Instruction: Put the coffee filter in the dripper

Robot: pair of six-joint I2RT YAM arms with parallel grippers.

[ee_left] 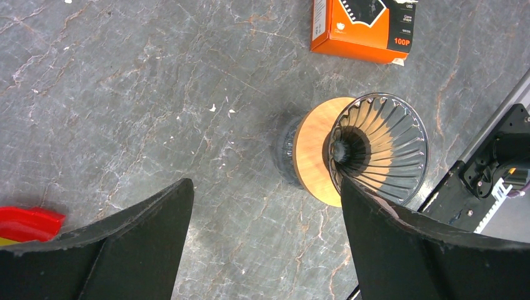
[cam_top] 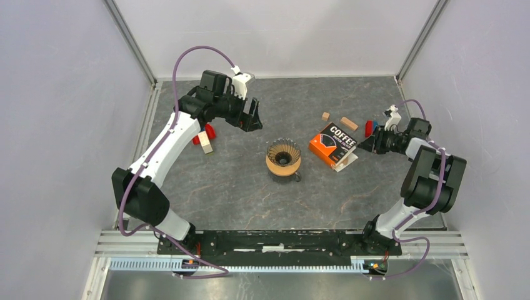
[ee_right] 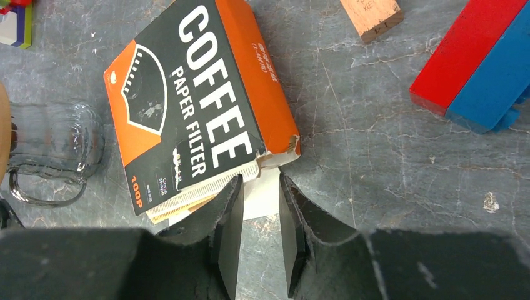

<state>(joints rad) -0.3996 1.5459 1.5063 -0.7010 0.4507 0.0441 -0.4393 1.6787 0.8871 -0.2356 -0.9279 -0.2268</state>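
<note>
Coffee filter [ee_right: 262, 195] — between right jaws

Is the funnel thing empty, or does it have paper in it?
Empty. The dripper shows its bare ribbed walls and dark hole, with no white paper inside. A coffee filter pokes out from the orange box.

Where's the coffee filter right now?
In the right wrist view, the coffee filter sticks out of the open end of the orange filter box, between the fingertips of the right gripper, right of the dripper.
</note>
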